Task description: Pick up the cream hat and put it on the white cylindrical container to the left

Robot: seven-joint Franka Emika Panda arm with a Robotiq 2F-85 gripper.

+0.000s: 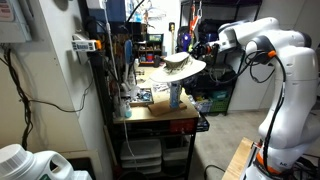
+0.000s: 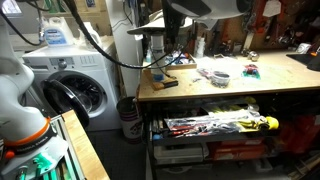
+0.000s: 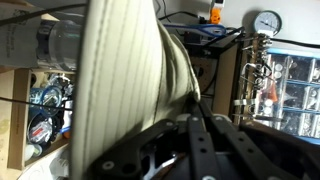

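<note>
Gripper (image 3: 190, 130) clamped on crown of cream hat (image 1: 182, 66), held just above white cylindrical container (image 1: 175, 96) in an exterior view. Pickup and carry judged done; lowering onto container and release not yet done.
</note>
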